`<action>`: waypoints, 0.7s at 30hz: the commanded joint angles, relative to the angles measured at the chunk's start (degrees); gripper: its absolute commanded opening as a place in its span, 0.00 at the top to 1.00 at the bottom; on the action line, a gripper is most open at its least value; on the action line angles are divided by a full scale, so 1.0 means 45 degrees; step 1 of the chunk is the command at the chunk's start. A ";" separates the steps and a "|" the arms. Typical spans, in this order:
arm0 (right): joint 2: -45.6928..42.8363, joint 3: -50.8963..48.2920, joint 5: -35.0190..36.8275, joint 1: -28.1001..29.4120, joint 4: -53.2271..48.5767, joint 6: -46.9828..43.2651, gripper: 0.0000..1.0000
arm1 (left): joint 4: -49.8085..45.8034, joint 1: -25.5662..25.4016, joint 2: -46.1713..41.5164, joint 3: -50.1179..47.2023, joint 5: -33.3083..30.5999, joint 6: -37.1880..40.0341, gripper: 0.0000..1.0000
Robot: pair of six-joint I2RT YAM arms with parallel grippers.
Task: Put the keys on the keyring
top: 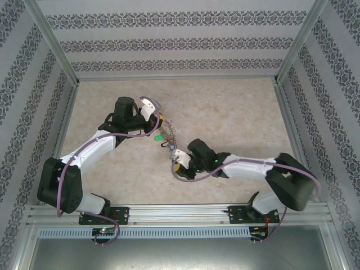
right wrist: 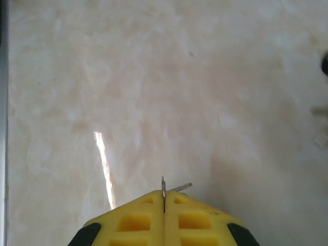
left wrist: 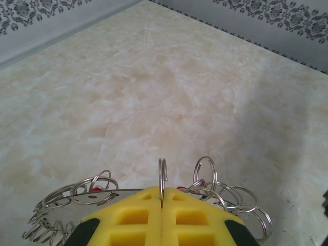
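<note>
The keyring (top: 162, 125) is held up off the beige surface (top: 236, 107), right at the tip of the left pincer (left wrist: 162, 201). That pincer's yellow pads are squeezed together on one thin wire loop (left wrist: 162, 177) of it, with bunches of small silver rings fanning out on both sides of the pads. A green tag (top: 159, 138) sits just beside the keyring, on the side nearer the arm bases. A bit further that way from the keyring is the right pincer (right wrist: 164, 199), clamped tight on what looks like a thin silver key (right wrist: 179, 187) poking out past its pads. Can't tell that one's tag colour.
</note>
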 commanded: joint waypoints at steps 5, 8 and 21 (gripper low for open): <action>-0.2055 -0.1633 0.1828 -0.1861 0.0041 0.4377 1.00 | 0.0225 -0.0147 -0.0613 -0.0161 0.0685 0.0248 1.00; -0.2415 -0.1859 0.1835 -0.2911 -0.0317 0.5520 1.00 | -0.0057 -0.0250 -0.0813 -0.0293 0.0645 0.0303 1.00; -0.0813 -0.0436 -0.0017 -0.5973 -0.2750 0.7188 0.99 | -0.1770 -0.0965 -0.1767 -0.0787 0.1857 0.1278 1.00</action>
